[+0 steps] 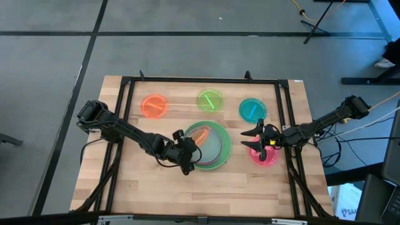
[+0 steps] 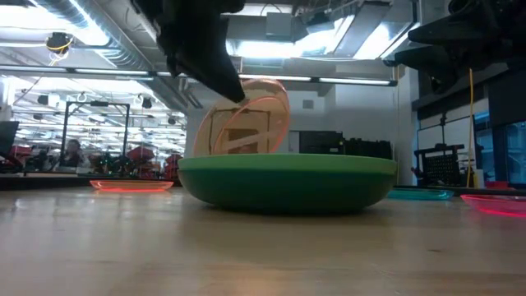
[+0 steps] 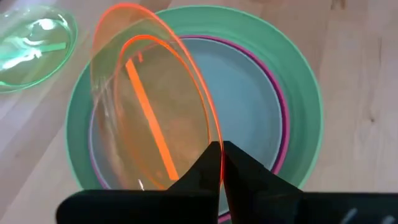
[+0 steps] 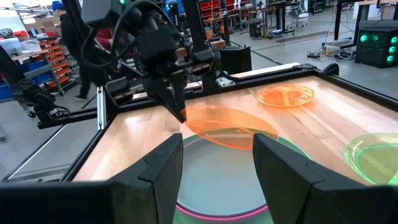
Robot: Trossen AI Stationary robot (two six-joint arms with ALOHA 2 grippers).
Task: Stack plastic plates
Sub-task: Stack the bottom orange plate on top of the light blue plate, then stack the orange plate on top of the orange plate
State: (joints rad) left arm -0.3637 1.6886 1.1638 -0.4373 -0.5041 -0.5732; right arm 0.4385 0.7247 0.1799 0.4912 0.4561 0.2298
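Observation:
A stack sits mid-table: a large green plate (image 1: pixel 219 159) holding a magenta plate (image 3: pixel 281 106) and a pale blue-grey plate (image 3: pixel 242 93). My left gripper (image 1: pixel 189 147) is shut on a small translucent orange plate (image 1: pixel 199 135), tilted over the stack. My right gripper (image 1: pixel 257 140) is open and empty, just right of the stack, over the edge of a red-pink plate (image 1: pixel 267 156) lying flat on the table. A second orange plate (image 1: pixel 154 105), a lime plate (image 1: pixel 210 100) and a teal plate (image 1: pixel 252 109) lie flat along the far side. My left gripper pinches the orange plate's rim (image 3: pixel 216 163) between its two fingers, at the edge toward the table's left. The fingers slant down from the left. The plate stands steeply tilted (image 2: pixel 246 123). Its low edge is behind the green plate's rim (image 2: pixel 288 168), so whether it touches the stack is hidden.
A black frame (image 1: pixel 200 80) runs around the wooden tabletop. There is bare wood at the near side (image 1: pixel 206 187) and the left (image 1: pixel 125 162). A person (image 4: pixel 68 37) stands in the room beyond the table.

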